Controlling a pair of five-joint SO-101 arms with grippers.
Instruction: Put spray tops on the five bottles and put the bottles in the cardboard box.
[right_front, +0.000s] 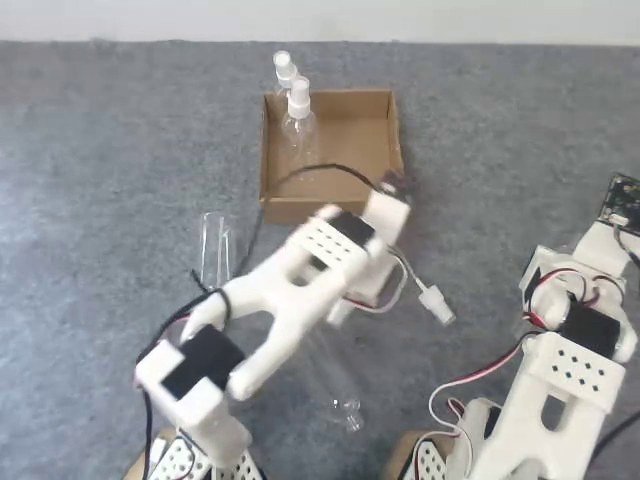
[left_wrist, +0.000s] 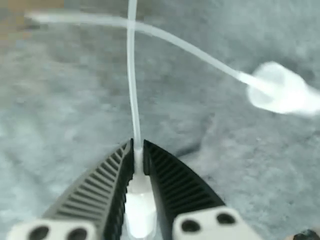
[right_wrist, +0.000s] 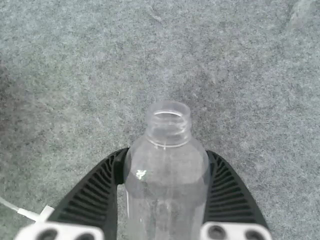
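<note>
Since each arm holds one half of an assembly, the step in hand reads as mating top to bottle.

Right gripper (right_wrist: 165, 155): jaws clamped around the body of an uncapped bottle (right_wrist: 167, 120), open neck pointing away from the wrist. I judge it is being presented for insertion.

Left gripper (left_wrist: 138, 150): jaws together on the head of a spray top (left_wrist: 139, 200), with the dip tube projecting forward, free to enter a neck.

Just beyond it, a loose spray top (left_wrist: 280, 92) lies on the grey surface (right_front: 100, 150). Off to one side, a clear bottle (right_front: 215, 250) lies flat.

Farthest: cardboard box (right_front: 330, 95), with one topped bottle (right_front: 298, 125) upright inside. A second topped bottle (right_front: 284, 68) is at the far rim; inside or behind, cannot tell.
</note>
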